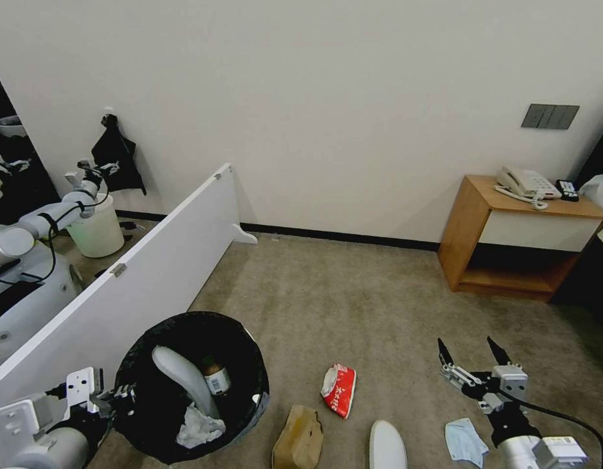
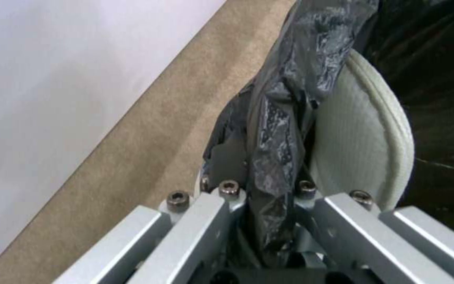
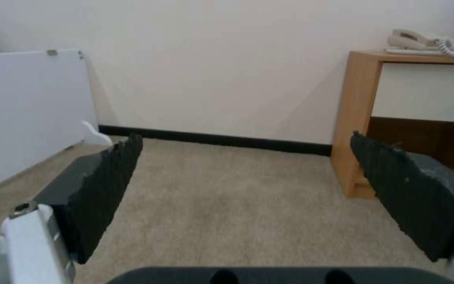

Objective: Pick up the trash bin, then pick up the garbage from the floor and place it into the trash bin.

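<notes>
**Operator:** Pale-blue, that nearest piece of garbage — where does it lie from your free fingers?

**Guide:** Your right gripper (image 1: 474, 352) hangs above the carpet (image 1: 353, 293) with its two black fingers (image 3: 106, 185) spread wide and nothing between them. The pale-blue mask (image 1: 465, 441) lies flat and crumpled behind and well below those fingertips, back toward the wrist, so you would judge a pull back and a drop before closing. The white slipper (image 1: 387, 447) lies farther toward your left side, its long axis running roughly along the way the fingers point.

**Operator:** And the rest?

**Guide:** The red snack packet (image 1: 339, 389) and the brown paper bag (image 1: 299, 438) sit beyond the slipper, between the right fingers and the trash bin (image 1: 191, 384). All but the paper bag are nearer the right arm.

**Operator:** The bin itself?

**Guide:** Your left gripper (image 2: 269, 205) is pinched on its rim, fingers pressed onto the crinkly black bag (image 2: 285, 118) folded over the edge. Inside you can see another white slipper (image 1: 184, 378), a small bottle (image 1: 215, 376) and white tissue (image 1: 198, 426). Whether the bin is off the carpet, you cannot tell
</notes>
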### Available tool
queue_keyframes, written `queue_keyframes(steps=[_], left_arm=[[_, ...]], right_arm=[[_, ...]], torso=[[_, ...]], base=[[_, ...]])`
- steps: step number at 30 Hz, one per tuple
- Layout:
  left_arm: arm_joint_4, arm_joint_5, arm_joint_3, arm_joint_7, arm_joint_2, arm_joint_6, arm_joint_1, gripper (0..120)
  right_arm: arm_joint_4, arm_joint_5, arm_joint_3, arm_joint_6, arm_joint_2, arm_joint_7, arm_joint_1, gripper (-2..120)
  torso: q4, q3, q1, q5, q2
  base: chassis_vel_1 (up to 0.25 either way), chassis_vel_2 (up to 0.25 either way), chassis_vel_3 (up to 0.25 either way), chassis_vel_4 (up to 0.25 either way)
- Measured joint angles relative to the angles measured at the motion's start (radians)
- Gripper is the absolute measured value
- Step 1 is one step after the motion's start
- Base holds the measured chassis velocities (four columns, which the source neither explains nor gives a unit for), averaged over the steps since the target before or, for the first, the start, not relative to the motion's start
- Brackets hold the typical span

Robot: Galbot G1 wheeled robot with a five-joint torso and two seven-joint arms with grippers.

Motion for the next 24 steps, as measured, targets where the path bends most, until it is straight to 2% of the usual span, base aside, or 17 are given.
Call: queue_keyframes(steps=[24], left_arm=[[0.013, 0.004, 0.006, 0.002, 0.003, 0.000, -0.016, 3]], right_arm=[[-0.017, 0.006, -0.012, -0.004, -0.001, -0.003, 0.018, 100]], torso=[[0.0001, 0.000, 0.000, 0.0000, 0.000]], base=[[0.075, -0.062, -0.070, 0.073]])
